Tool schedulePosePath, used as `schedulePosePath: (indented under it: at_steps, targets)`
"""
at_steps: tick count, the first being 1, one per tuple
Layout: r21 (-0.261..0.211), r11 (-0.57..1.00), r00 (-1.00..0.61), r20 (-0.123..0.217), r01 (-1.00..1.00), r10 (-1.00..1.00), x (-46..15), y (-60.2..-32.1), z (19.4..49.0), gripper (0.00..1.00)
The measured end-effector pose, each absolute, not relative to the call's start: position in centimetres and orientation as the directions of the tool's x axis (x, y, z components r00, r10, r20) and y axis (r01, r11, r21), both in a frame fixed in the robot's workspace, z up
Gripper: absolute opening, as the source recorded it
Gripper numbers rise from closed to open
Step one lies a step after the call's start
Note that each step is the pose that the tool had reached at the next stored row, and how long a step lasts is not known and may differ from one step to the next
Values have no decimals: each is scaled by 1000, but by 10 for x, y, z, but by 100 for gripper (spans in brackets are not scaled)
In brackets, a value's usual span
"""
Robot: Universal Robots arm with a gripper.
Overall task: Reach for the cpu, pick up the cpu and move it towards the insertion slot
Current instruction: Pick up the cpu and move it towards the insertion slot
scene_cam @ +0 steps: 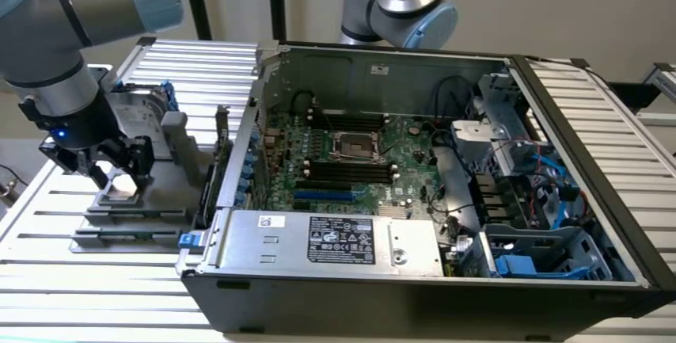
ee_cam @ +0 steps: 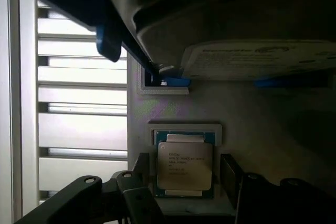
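The cpu (ee_cam: 185, 165), a small square chip with a silver top, lies flat in a grey holder (ee_cam: 184, 128) on the slatted table. My gripper (ee_cam: 185, 184) hangs straight over it, open, with one dark finger (ee_cam: 137, 195) on each side of the chip and a small gap to each edge. In the exterior view the gripper (scene_cam: 110, 170) stands low over the cpu (scene_cam: 123, 185) at the left, outside the computer case. The insertion slot (scene_cam: 354, 146), a silver-framed square socket, sits in the motherboard inside the open case, well to the exterior view's right of the gripper.
A silver hard drive (ee_cam: 257, 61) with a blue bracket stands upright just behind the cpu holder. The open computer case (scene_cam: 423, 280) has tall metal walls, a power supply (scene_cam: 338, 240) at the front, black memory slots (scene_cam: 349, 171) and cables (scene_cam: 465, 192) near the socket.
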State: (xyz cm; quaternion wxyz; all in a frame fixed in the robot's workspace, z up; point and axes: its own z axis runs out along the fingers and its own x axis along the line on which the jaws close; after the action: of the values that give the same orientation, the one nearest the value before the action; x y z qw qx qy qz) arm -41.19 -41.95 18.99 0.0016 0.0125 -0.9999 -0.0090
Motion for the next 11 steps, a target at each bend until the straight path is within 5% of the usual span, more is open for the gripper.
schedulePosePath:
  at_steps: [11]
  targets:
    - [18,999,-1000,3,-29,-29,-412,-419,187,65]
